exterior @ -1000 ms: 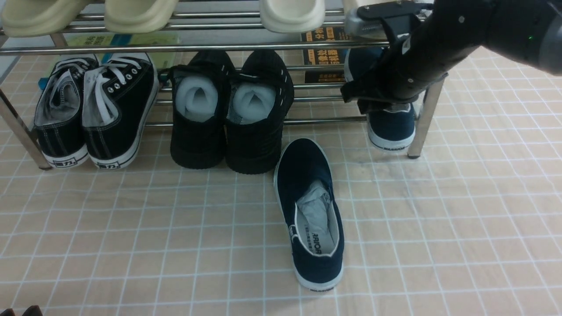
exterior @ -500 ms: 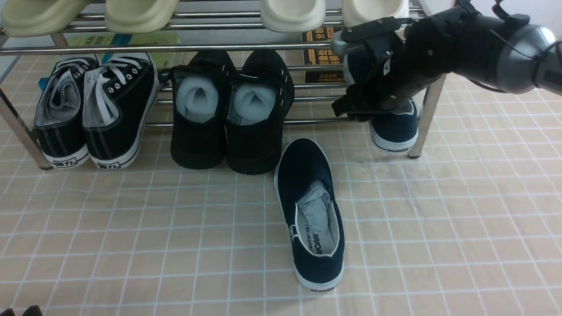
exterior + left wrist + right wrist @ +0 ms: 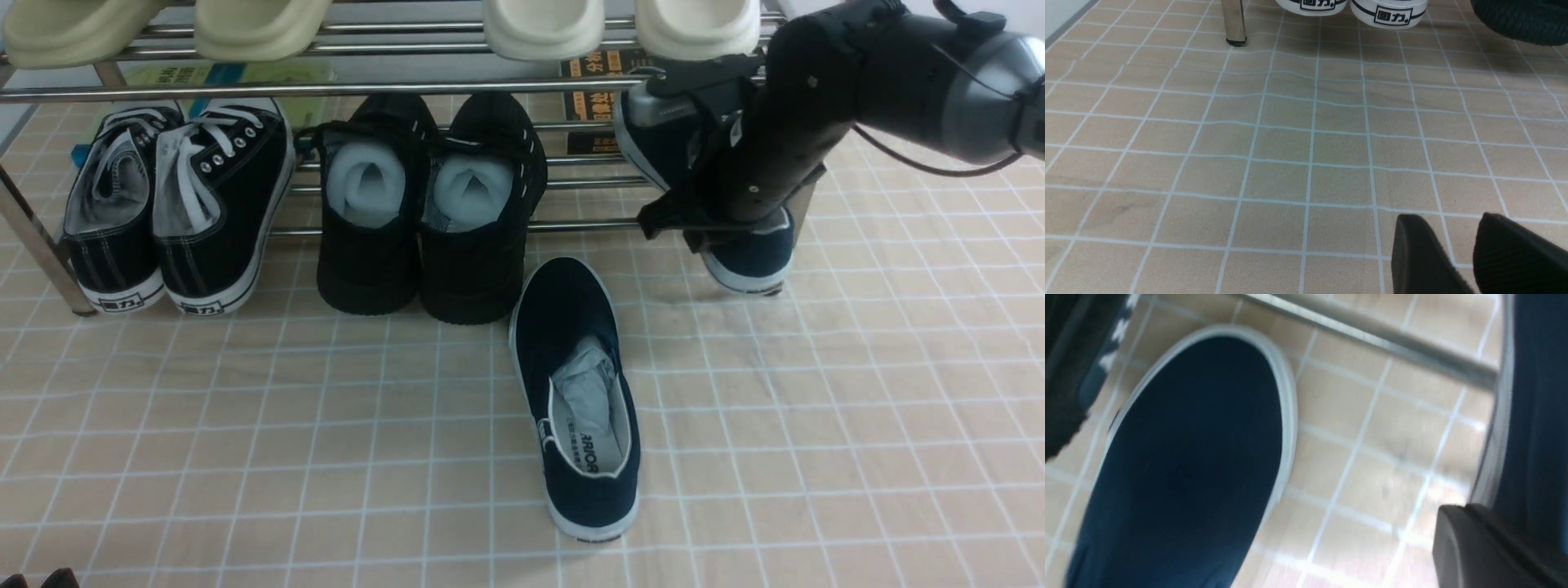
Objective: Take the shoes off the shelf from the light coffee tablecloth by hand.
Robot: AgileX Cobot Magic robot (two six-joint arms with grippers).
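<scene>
One navy shoe (image 3: pixel 575 384) already lies on the light coffee tablecloth (image 3: pixel 816 425) at lower centre of the frame. Further back, at the right, the right hand (image 3: pixel 706 233) has closed tight on the second navy shoe (image 3: pixel 755 261). This shoe is now more tilted and further out from the shelf (image 3: pixel 571 224) than a second ago, so I judge its removal has begun.

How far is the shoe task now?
Done: the first navy slip-on lies on the tablecloth, clear of the shelf. In hand: the right gripper is shut on the second navy slip-on, tilted at the shelf's right end. Remaining: pull it out and set it down.
</scene>
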